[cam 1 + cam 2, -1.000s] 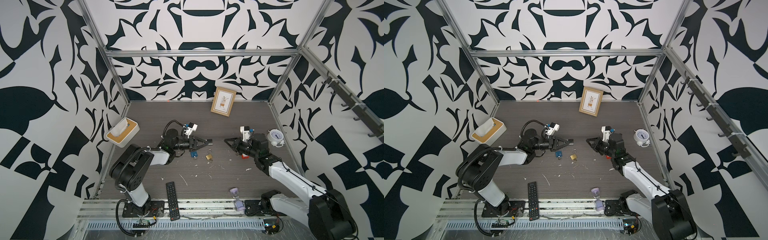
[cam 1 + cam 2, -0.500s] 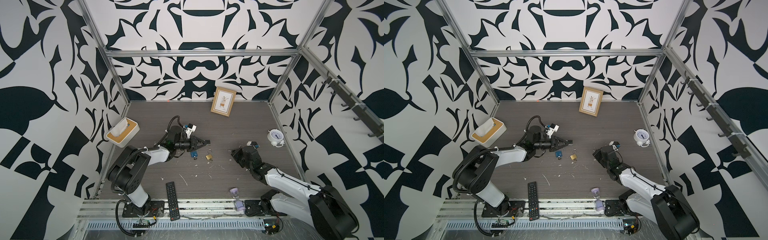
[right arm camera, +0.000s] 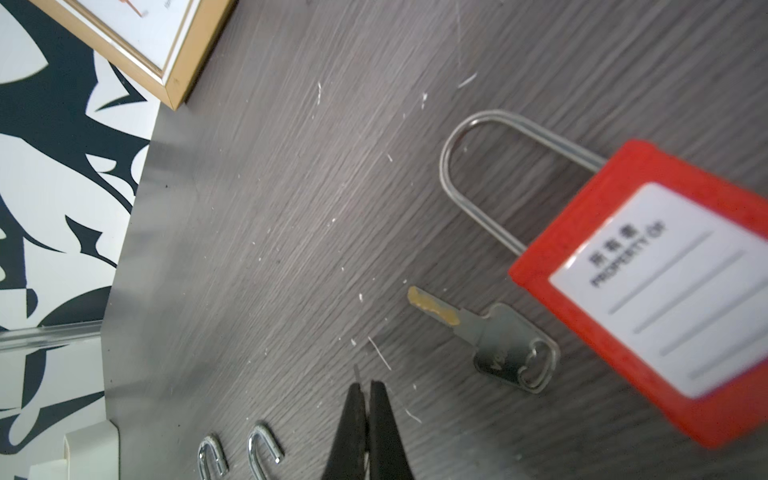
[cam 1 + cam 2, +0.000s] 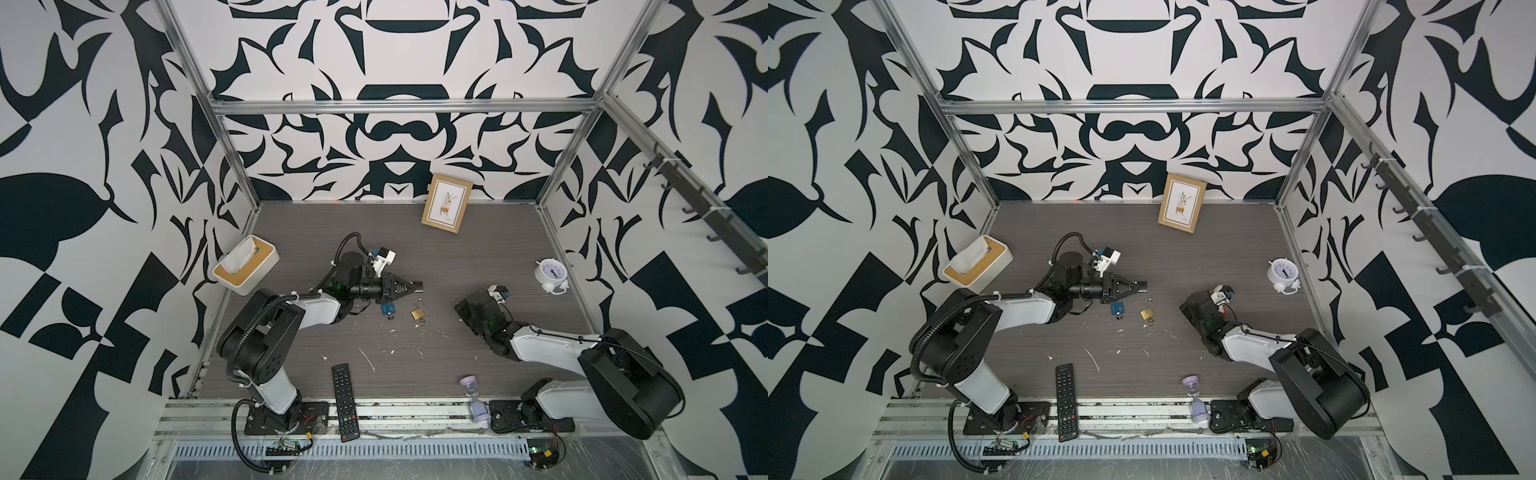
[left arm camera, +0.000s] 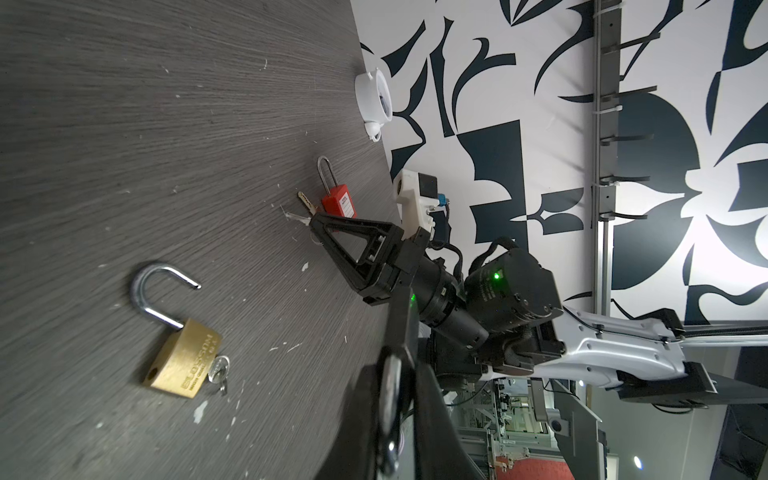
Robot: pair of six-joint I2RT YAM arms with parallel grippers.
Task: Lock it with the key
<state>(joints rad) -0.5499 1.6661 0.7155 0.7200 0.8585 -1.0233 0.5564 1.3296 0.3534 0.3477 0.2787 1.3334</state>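
Risk lay chiefly in the brass padlock point(image 4: 419, 312), which lay loose on the grey wood-grain table point(image 4: 478, 249) with its shackle swung open and a small key point(image 5: 218, 370) in its base. Nothing braced it, so a push on the shackle would probably have slid or spun it instead of snapping it home. A careless pass could also have knocked the key askew. Three padlocks shared the table, so a wrong pick was possible too. A blue padlock point(image 4: 388, 308) lay just beside the brass one. A red padlock point(image 3: 648, 286), its shackle apparently seated, lay further toward the right arm, with a loose key point(image 3: 498, 347) just beside it.

The left gripper point(image 4: 418, 285) hung just beside the brass padlock, on the side toward the back wall, apparently above the table and not touching the padlock. Its jaws were drawn close together. The left wrist view showed a grey metallic shape between the fingers, but whether that was a held key could not be told. With jaws that narrow, it would have needed to open before taking hold of the padlock body.

The right gripper point(image 3: 368, 390) was fully closed and empty. Its tips sat low over the table near the loose key and the red padlock, touching neither. A small drift could have shoved that key away.
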